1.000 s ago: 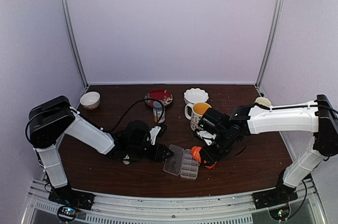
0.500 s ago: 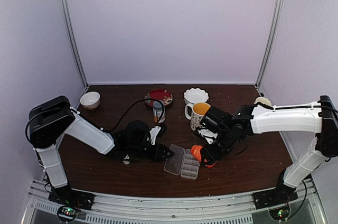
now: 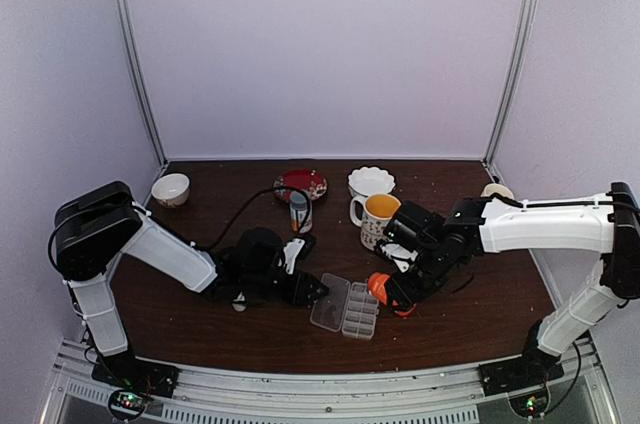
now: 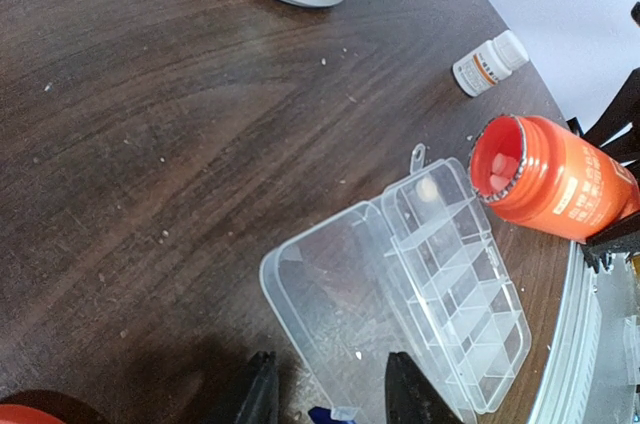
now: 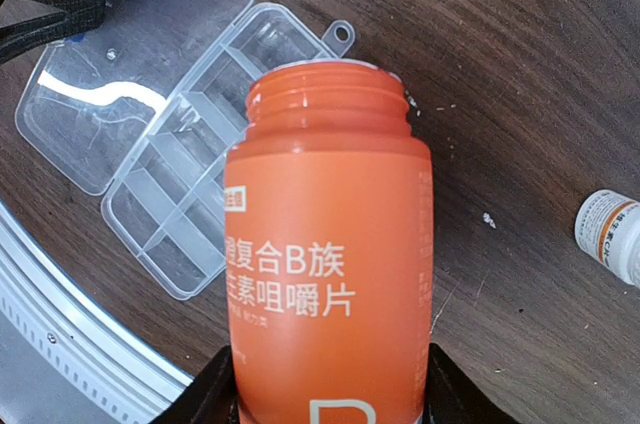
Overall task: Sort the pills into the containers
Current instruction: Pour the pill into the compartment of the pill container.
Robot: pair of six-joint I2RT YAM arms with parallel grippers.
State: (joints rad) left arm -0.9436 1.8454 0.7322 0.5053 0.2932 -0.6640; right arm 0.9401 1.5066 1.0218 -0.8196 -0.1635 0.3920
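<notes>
The clear pill box (image 3: 345, 309) lies open at the table's front middle; in the left wrist view its lid (image 4: 335, 289) lies flat beside the two rows of cells (image 4: 465, 289). One pale pill (image 4: 428, 188) sits in the far corner cell. My right gripper (image 5: 330, 399) is shut on an open orange bottle (image 5: 330, 244), tilted with its mouth by the box's tab end; pills (image 4: 500, 162) show inside the mouth. My left gripper (image 4: 330, 404) is open, its fingers either side of the lid's near edge.
A flowered mug (image 3: 375, 212), a white scalloped bowl (image 3: 371, 181), a red plate (image 3: 300, 184) and a small cup-like bottle (image 3: 300, 212) stand behind. A small bowl (image 3: 170, 188) is at far left. A small white bottle (image 4: 488, 62) lies right of the box.
My right gripper and the orange bottle have shifted slightly to the right, away from the box's middle. The left arm and the box have not moved.
</notes>
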